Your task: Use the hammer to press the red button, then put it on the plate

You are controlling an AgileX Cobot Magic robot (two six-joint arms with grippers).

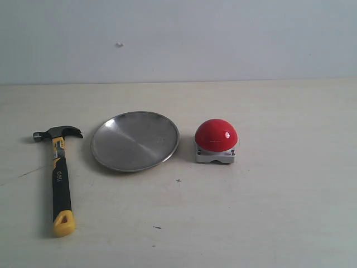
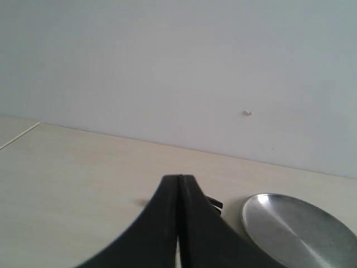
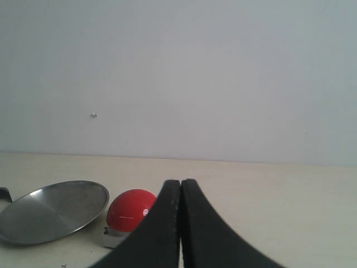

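The hammer [image 1: 58, 177] lies flat on the table at the left, dark head away from the camera, yellow end toward the front edge. Right of it rests the round silver plate [image 1: 135, 140], and further right the red button [image 1: 216, 135] on its grey base. No gripper shows in the exterior view. My left gripper [image 2: 179, 180] is shut with nothing in it; behind it a bit of the hammer's claw [image 2: 215, 203] peeks out, the plate [image 2: 298, 231] beside it. My right gripper [image 3: 181, 183] is shut and empty, with the red button [image 3: 129, 210] and plate [image 3: 53, 210] beyond it.
A pale wooden table [image 1: 279, 212] carries all three things, backed by a plain light wall [image 1: 223, 39]. The hammer, plate and button lie in a row, apart from one another.
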